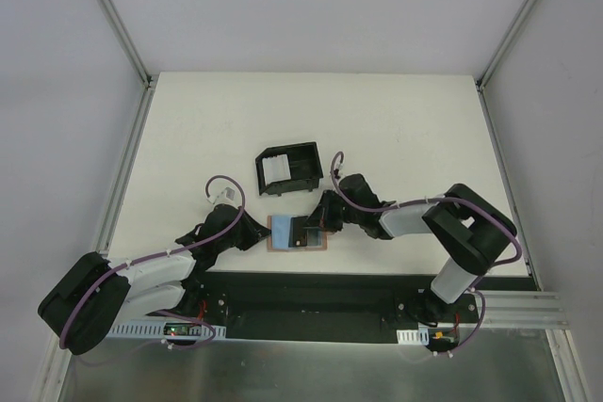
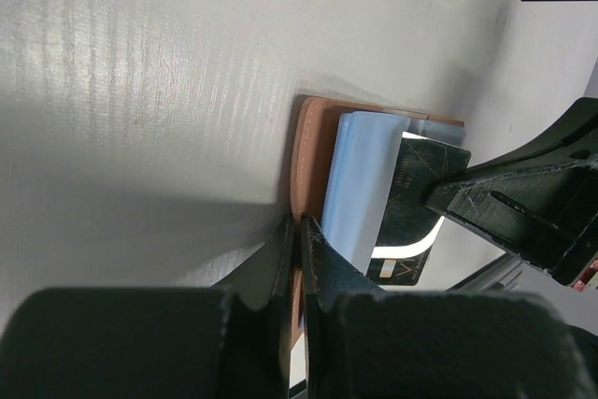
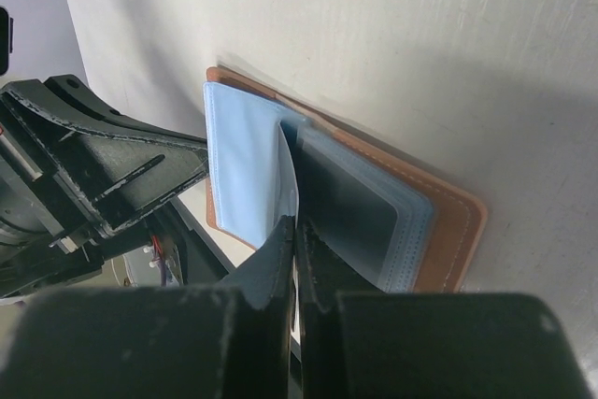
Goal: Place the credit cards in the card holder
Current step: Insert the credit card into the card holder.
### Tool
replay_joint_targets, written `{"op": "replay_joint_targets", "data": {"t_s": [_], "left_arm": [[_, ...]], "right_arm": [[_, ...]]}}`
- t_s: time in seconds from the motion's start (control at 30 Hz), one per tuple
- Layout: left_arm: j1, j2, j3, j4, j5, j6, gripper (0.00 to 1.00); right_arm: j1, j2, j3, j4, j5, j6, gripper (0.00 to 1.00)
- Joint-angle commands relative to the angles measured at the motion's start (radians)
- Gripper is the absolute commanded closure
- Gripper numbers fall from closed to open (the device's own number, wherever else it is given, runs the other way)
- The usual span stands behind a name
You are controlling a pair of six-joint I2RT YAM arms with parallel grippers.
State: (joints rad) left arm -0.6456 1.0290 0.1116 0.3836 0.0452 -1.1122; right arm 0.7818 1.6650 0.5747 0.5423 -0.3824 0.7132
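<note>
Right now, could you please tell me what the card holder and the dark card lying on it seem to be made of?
The card holder looks like tan leather, or an imitation of it: a matte surface with pale stitching along its edge. The dark card looks like glossy plastic, judging by the bright glare across it and its thin gold printed lines.

One card holder [image 3: 458, 221], one black box [image 1: 311, 152], one dark card [image 3: 243, 165], two hands [image 1: 264, 233] [image 1: 318, 225]

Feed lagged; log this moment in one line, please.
left gripper: shut on card holder edge | right gripper: shut on dark card | card holder: open on table
</note>
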Motion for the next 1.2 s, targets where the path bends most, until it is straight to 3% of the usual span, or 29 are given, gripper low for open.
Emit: {"op": "replay_joint_targets", "data": {"t_s": [0.0,0.27,0.43,0.57,1.17], "left_arm": [[0.011,0.023,-0.020,-0.118,0.004,0.020,1.00],[0.011,0.023,-0.023,-0.117,0.005,0.017,1.00],[0.011,0.011,-0.030,-0.120,-0.002,0.012,1.00],[0.011,0.003,-0.032,-0.118,0.001,0.015,1.00],[0.011,-0.013,-0.038,-0.112,-0.001,0.014,1.00]], "right_arm": [[0.023,0.030,0.017,0.025,0.004,0.017,0.98],[0.048,0.047,0.047,0.030,0.030,0.034,0.91],[0.048,-0.019,0.034,-0.048,0.085,-0.009,0.68],[0.051,-0.051,0.063,-0.180,0.105,-0.057,0.60],[0.162,0.002,0.266,-0.421,0.126,-0.083,0.57]]}}
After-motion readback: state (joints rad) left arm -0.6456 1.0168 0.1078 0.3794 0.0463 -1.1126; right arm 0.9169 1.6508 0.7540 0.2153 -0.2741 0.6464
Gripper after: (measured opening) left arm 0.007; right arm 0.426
